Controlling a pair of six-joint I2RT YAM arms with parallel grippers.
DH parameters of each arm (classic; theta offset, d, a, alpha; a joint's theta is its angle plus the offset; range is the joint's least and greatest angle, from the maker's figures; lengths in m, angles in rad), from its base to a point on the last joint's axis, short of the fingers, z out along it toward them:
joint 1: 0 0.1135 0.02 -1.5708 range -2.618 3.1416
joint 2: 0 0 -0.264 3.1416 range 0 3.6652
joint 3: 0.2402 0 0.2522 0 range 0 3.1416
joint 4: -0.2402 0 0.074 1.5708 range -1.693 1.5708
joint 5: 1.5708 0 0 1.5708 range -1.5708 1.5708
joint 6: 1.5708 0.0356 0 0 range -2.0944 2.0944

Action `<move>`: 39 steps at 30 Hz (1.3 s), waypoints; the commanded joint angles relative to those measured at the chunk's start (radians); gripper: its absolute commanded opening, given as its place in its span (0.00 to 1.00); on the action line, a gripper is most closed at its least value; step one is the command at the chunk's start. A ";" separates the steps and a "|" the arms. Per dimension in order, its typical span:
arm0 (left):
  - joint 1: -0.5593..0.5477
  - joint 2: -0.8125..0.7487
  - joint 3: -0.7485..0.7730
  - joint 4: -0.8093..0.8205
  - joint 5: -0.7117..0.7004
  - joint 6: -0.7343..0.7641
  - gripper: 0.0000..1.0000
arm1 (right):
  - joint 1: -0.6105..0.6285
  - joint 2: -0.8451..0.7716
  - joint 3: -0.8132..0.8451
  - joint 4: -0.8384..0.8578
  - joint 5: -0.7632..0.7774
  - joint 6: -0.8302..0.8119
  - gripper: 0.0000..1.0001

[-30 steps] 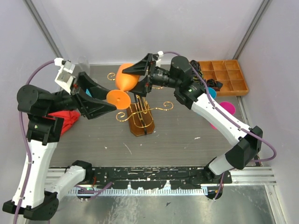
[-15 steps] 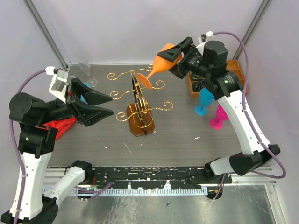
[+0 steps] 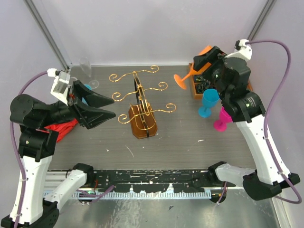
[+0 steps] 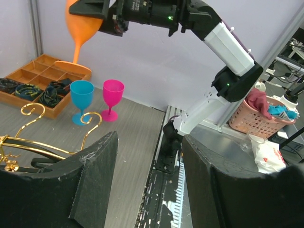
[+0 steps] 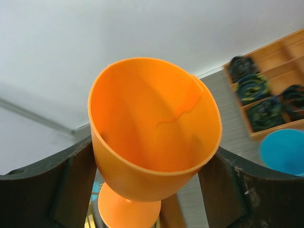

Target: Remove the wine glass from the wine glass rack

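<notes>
At the left side of the table the left hand (image 3: 114, 107) hangs released, its two fingers spread with nothing between them, pointing toward the middle. There the wine glass rack (image 3: 141, 111) stands upright on its wooden base. As far as the top view shows, every gold scroll arm is bare.

The wine glass (image 5: 152, 118), an orange one, is already clear of the rack and well to its right. It is up in the air over the far right part of the table, tilted, with its foot toward the rack and its bowl clamped in the right hand (image 3: 207, 59), one finger on each side of the cup. Below and just nearer stand a blue glass (image 3: 208, 100) and a pink glass (image 3: 221, 119), both upright on the table. The wooden tray (image 3: 243, 87) sits in the far right corner, largely hidden by the arm.

So the removal itself looks done. What seems left is to bring the glass down, stand it somewhere on the table, likely near the other two, and let go.
</notes>
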 commanded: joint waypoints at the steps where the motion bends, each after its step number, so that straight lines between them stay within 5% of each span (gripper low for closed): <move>1: -0.002 -0.014 -0.010 0.018 -0.013 -0.019 0.63 | 0.001 -0.062 -0.119 0.147 0.218 -0.209 0.67; 25: -0.002 -0.043 -0.054 0.028 -0.055 -0.066 0.62 | 0.000 -0.034 -0.782 0.901 0.202 -0.503 0.68; 39: -0.002 -0.067 -0.079 0.048 -0.123 -0.117 0.61 | 0.037 0.211 -0.874 1.188 0.202 -0.578 0.70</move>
